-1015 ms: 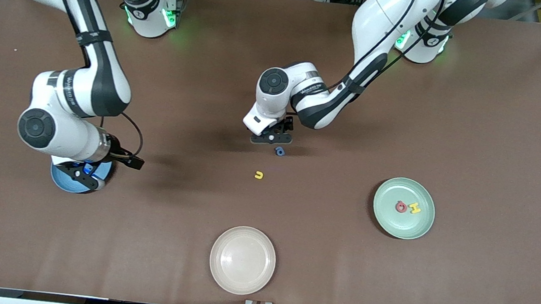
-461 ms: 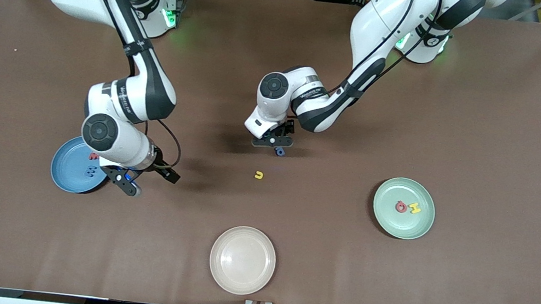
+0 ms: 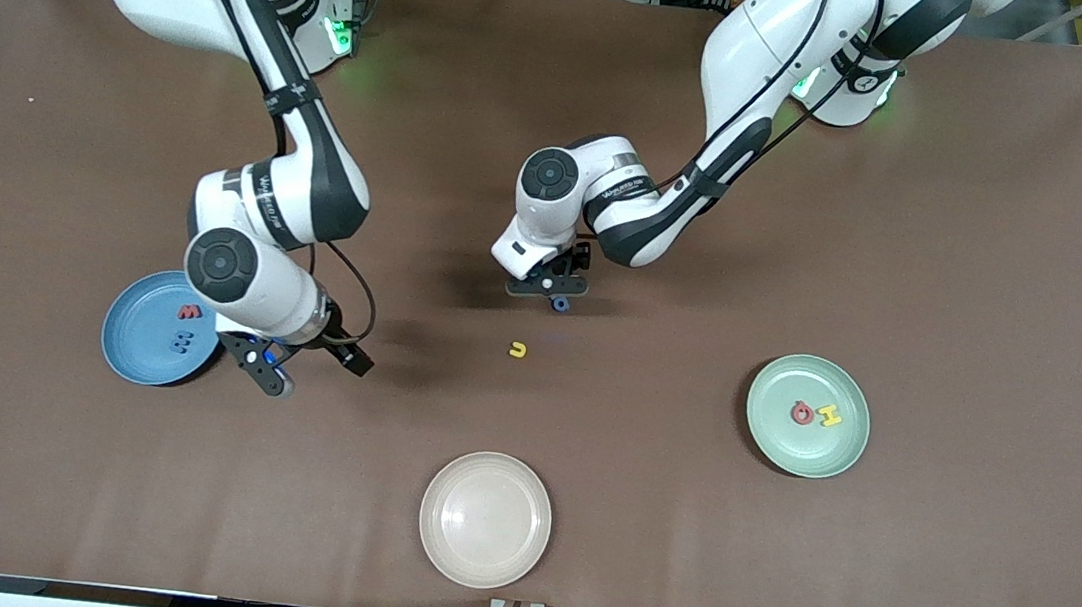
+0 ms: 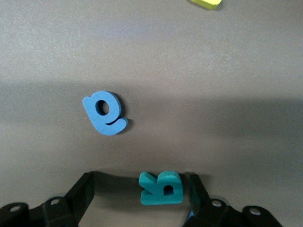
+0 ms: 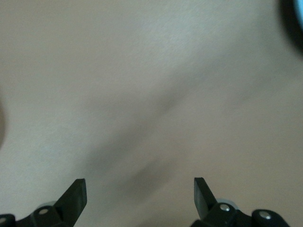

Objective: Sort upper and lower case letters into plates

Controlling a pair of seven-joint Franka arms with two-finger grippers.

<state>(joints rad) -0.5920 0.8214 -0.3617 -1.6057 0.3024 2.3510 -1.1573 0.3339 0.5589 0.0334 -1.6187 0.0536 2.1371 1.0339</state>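
Observation:
My left gripper (image 3: 547, 289) is down at the table's middle, open, its fingers astride a teal letter (image 4: 162, 188) that lies close against one finger (image 4: 194, 182). A blue letter (image 4: 105, 112) lies just past the fingertips (image 3: 559, 302), and a yellow letter (image 3: 518, 349) lies nearer the front camera. The blue plate (image 3: 135, 341) holds a red letter (image 3: 189, 312) and a blue letter (image 3: 184, 342). The pale green plate (image 3: 787, 445) holds a red letter (image 3: 802, 412) and a yellow letter (image 3: 829, 414). My right gripper (image 3: 262, 370) hangs open and empty over bare table beside the blue plate.
A cream-beige plate (image 3: 485, 519) stands empty near the table's front edge, between the two coloured plates. The brown tabletop (image 3: 955, 287) stretches bare toward the left arm's end.
The right arm has swung off the blue plate toward the table's middle, uncovering the two letters in it. The left gripper's fingers have drawn a little closer around the teal letter.

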